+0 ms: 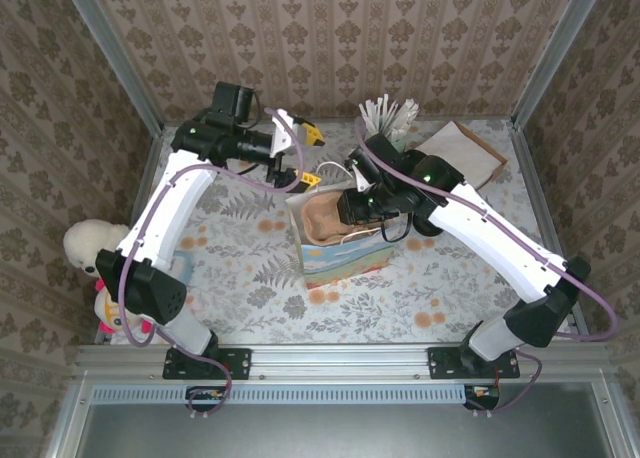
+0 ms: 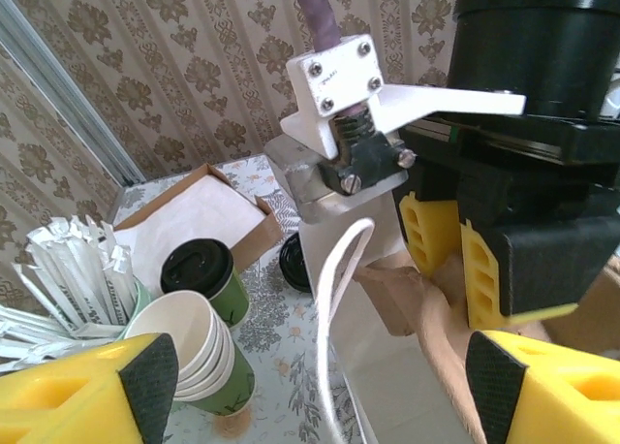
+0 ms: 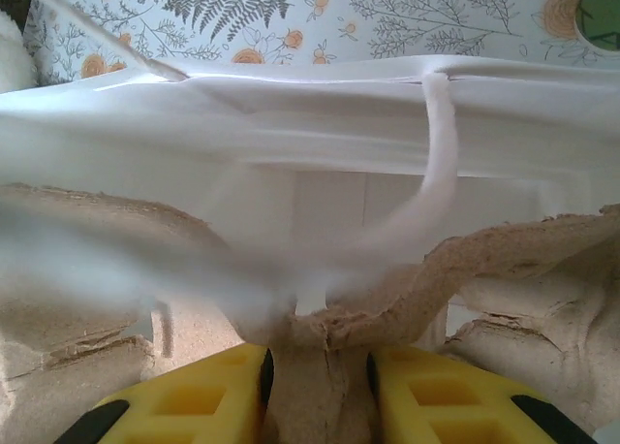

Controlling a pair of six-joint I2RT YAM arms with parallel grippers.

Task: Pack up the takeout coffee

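Bag [image 1: 340,258] mid-table, right jaws clamped on pulp carrier [image 3: 523,269] in its mouth, left jaws open by its far-left rim, takeout coffee [image 2: 199,269] beside stacked cups [image 2: 194,352].

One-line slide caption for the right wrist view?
Right end effector shut on pulp cup carrier, inside the open mouth of the white bag.

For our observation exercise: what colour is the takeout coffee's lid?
Black lid, atop the green takeout coffee; left wrist view shows it best.
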